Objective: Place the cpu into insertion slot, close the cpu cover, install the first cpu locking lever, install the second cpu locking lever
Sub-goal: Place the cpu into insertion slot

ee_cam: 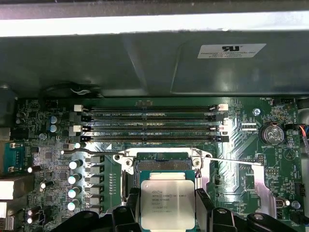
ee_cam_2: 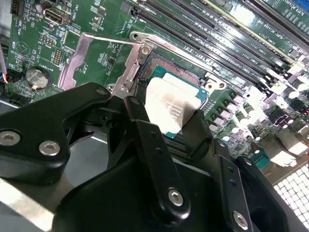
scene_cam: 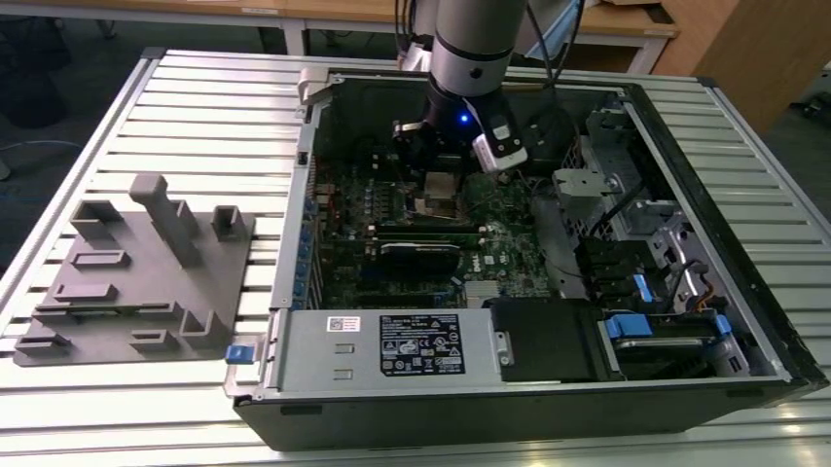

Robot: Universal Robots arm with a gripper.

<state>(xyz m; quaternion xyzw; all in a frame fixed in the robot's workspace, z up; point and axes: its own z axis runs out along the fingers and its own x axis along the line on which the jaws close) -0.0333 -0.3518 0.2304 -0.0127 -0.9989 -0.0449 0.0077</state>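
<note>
The gripper (ee_cam_2: 166,116) grasps the cpu (ee_cam_2: 171,96) by its edges above the socket (ee_cam: 163,166), upper middle in the exterior view, and I judge it not yet seated. The cpu cover (ee_cam_2: 99,55) lies swung open and the levers (ee_cam: 231,160) look unhooked, so all four steps remain.

— Exterior view: looking from where?
— From high up and off the arm (scene_cam: 470,39), tilted steeply down. Far enough back to take in the whole open computer case (scene_cam: 520,418) and the slatted table (scene_cam: 195,78) around it.
— And the first wrist view?
— Close above the motherboard (ee_cam: 241,145), facing across the memory slots (ee_cam: 149,123) to the case wall (ee_cam: 120,58), past the gripper (ee_cam: 166,209).
— Second wrist view?
— Nearer still, from behind the gripper's black linkage, slanting down along the board.
— Shared ground?
— In both wrist views: the cpu (ee_cam: 167,203) pinched over its socket (ee_cam: 161,162), plus the memory slots. In the exterior view: same spot, small, just above frame centre.
</note>
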